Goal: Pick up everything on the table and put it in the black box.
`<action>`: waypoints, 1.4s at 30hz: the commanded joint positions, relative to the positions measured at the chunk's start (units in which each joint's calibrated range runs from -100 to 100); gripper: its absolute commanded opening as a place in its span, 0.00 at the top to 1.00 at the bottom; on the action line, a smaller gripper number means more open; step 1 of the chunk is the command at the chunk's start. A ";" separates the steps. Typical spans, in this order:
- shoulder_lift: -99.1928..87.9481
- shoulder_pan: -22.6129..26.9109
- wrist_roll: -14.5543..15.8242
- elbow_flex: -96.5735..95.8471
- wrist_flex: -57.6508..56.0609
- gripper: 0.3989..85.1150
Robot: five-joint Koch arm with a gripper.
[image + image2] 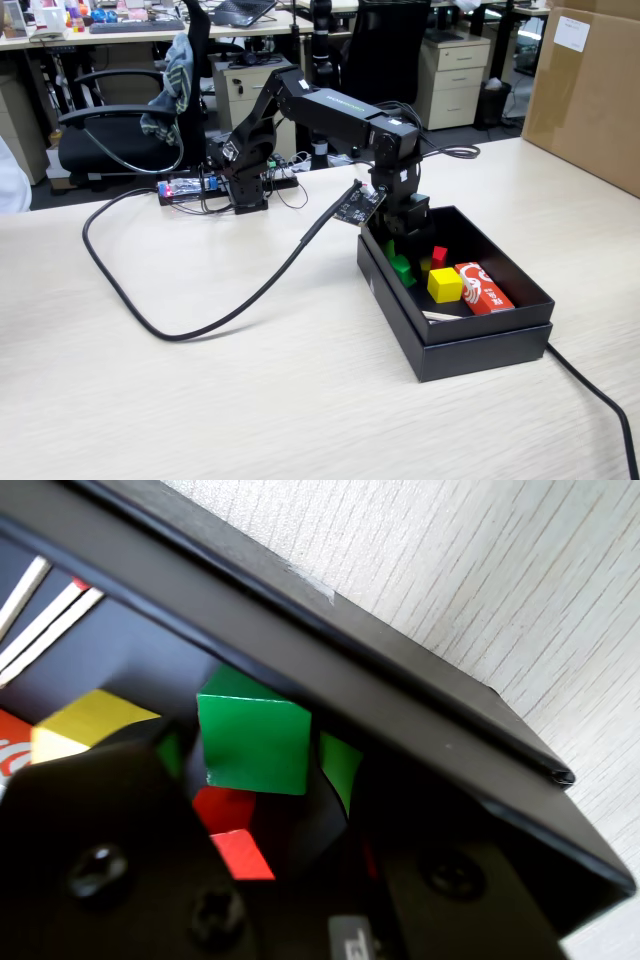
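Fixed view: arm reaching down into the black box (pixel 480 345), claw (pixel 402 262) lowered inside near the left wall, green cube (pixel 403 267) just under it. Also in the box: yellow cube (pixel 445 284), red cube (pixel 439 254), a red and white packet (pixel 482 288). Table (pixel 200 400) around the box bare of loose items apart from a black cable (pixel 180 335) and the arm's base; brown carton (pixel 585 90) at the far right edge.

Wrist view: green cube (pixel 252 742) between the two dark jaws of the claw (pixel 255 780), close against the box wall (pixel 400 730), the green inner pad of a claw finger beside it. Yellow cube (pixel 85 725) and red cube (pixel 235 840) beyond and below. Jaws seemingly clear of the green cube's sides, so probably not gripped, though contact hard to confirm. Green cube lying loose in the box.

Progress, judged from this: nearly finished. Nothing visible left to collect from the table. Remaining: lifting the claw clear of the box.
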 commanded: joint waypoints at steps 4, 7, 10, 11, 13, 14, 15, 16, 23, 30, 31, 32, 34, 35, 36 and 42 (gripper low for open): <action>-18.78 -0.78 -0.15 2.12 0.18 0.48; -30.83 -2.54 -0.54 -0.33 0.18 0.48; -47.58 -5.32 -1.03 -5.68 0.18 0.48; -51.72 -6.11 -1.22 -8.13 0.18 0.46; -59.06 -8.01 -1.47 -14.84 0.44 0.44; -66.86 -9.87 -2.20 -24.27 3.38 0.43; -70.65 -10.65 -2.64 -29.34 5.80 0.42; -74.55 -11.43 -3.08 -34.60 8.22 0.42; -102.89 -14.95 -4.35 -67.69 18.93 0.41; -115.51 -15.34 -2.30 -80.20 19.62 0.39; -115.63 -15.29 -2.20 -81.93 21.26 0.39; -115.74 -15.34 -2.20 -83.65 23.16 0.39; -115.74 -15.34 -2.25 -87.28 26.71 0.39; -115.74 -15.34 -2.25 -88.91 28.17 0.39; -115.74 -15.34 -2.25 -90.36 29.73 0.39; -115.74 -15.29 -2.59 -101.69 43.55 0.39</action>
